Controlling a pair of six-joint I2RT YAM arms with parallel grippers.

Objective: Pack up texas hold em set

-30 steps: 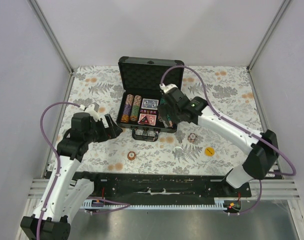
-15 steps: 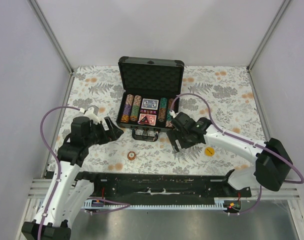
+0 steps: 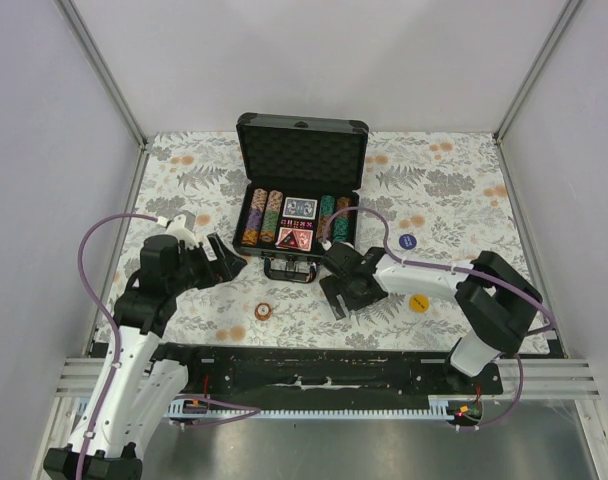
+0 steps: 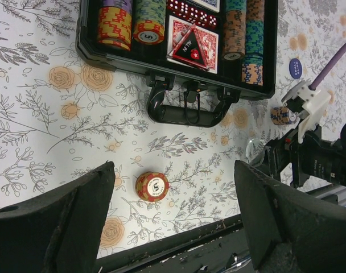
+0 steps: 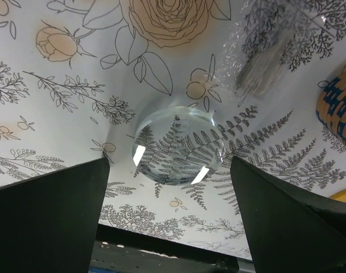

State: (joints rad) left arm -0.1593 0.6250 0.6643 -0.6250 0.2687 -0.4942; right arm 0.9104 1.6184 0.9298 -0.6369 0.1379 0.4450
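Observation:
The black case (image 3: 302,150) lies open at the back centre, with rows of striped chips (image 3: 262,216), a blue deck (image 3: 300,207) and a red deck (image 3: 293,238) in its tray. On the cloth in front of it sits a red and yellow chip stack (image 3: 264,311), between and beyond my left gripper's (image 4: 173,227) open fingers. My right gripper (image 5: 170,222) is low over the cloth, open, with a clear round button (image 5: 177,147) lying between its fingers. A blue and tan chip stack (image 5: 338,111) lies just to its right. A yellow button (image 3: 418,302) and a blue button (image 3: 406,241) lie loose.
The case handle (image 4: 187,114) points toward the arms. A scrap of clear wrap (image 5: 264,62) lies beyond the clear button. The table's black front rail (image 3: 314,365) runs close behind both grippers. Grey walls close the sides and back.
My right arm has swung back from above the case and come down onto the cloth in front of it, over the clear button. The left arm has barely moved.

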